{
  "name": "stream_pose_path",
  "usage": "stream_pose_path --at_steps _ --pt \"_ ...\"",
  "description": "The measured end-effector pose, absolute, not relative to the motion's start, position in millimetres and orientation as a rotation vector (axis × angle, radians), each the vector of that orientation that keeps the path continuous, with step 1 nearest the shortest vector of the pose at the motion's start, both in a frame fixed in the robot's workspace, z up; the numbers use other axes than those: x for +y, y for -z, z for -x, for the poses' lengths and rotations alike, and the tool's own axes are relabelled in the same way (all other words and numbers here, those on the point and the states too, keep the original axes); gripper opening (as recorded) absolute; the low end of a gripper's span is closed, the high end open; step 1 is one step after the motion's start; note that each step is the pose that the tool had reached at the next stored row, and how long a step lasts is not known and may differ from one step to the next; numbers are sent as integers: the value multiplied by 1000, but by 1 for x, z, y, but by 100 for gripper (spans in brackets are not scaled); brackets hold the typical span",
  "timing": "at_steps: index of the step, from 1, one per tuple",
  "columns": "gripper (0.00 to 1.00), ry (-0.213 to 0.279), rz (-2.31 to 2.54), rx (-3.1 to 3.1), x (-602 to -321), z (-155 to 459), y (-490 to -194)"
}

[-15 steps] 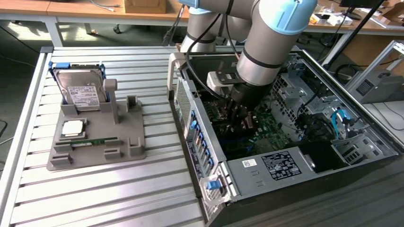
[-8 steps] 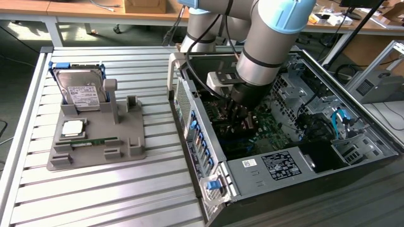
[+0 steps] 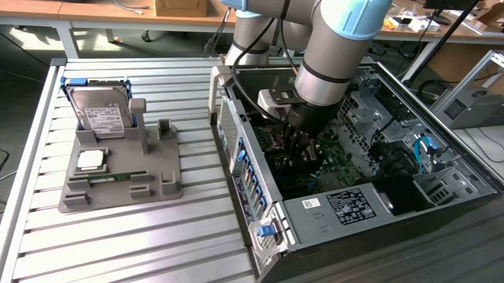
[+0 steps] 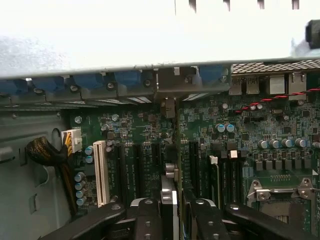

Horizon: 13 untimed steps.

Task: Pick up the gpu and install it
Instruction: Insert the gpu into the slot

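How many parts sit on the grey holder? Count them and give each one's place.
3. A hard drive stands upright at the holder's far end, a square silver chip lies mid-holder, and a green memory stick lies nearer the camera. Its posts could hide smaller ones.

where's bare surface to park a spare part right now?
Free: the ribbed metal table in front of the grey plastic holder tray, and the strip between the tray and the open black computer case. Crowded: the tray, with the silver hard drive, and the case interior around the pincer.
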<state>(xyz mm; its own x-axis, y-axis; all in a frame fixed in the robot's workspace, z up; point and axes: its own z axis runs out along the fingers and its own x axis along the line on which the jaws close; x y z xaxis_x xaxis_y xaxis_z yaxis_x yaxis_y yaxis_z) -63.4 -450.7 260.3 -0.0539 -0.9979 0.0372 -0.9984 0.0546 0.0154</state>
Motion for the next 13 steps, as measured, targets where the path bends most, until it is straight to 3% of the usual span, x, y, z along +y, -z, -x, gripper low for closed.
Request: stream_pose_path --at_steps 13 --pt "27 -32 -2172 -2211 -448 63 -260"
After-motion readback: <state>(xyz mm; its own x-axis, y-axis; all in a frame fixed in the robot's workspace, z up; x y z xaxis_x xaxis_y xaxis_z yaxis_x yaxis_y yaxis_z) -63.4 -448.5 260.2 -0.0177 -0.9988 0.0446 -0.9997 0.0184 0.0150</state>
